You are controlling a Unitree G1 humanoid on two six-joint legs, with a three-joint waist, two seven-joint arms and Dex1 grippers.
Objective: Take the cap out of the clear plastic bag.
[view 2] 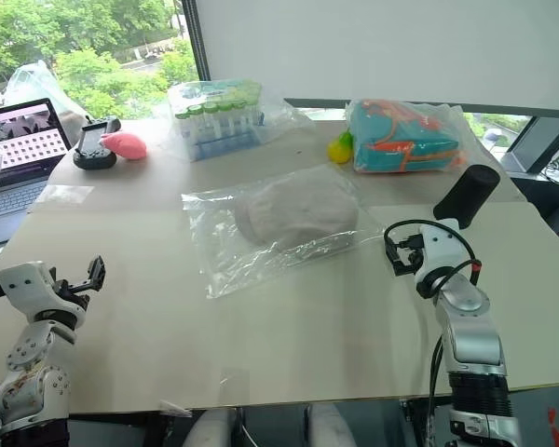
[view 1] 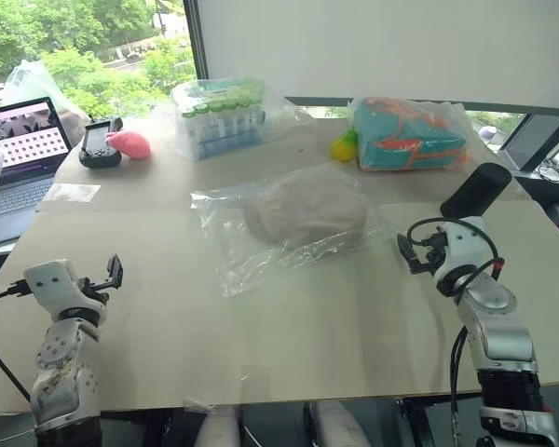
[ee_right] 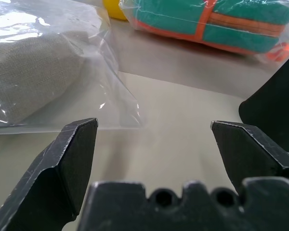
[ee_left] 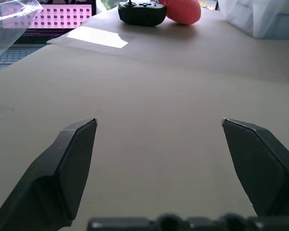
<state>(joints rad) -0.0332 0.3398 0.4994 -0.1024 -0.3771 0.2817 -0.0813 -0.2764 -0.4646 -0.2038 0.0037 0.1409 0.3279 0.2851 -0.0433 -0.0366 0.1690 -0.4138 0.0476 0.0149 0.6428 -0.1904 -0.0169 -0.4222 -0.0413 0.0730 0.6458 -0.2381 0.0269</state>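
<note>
Both arms reach level over the beige counter (view 1: 289,326), left end effector (ee_left: 159,126) and right end effector (ee_right: 154,126) spread wide, empty, short of the bagged beige-grey fabric cap (view 1: 305,210).

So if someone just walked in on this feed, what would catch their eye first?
Probably the clear plastic bag lying mid-table with the cap still inside it. Next, the bright clutter along the far edge: a teal-and-orange bundle in its own bag on the right, a bag of green-capped tubes, and a pink toy by a laptop. Both grippers, left and right, wait open, apart from the bag.
</note>
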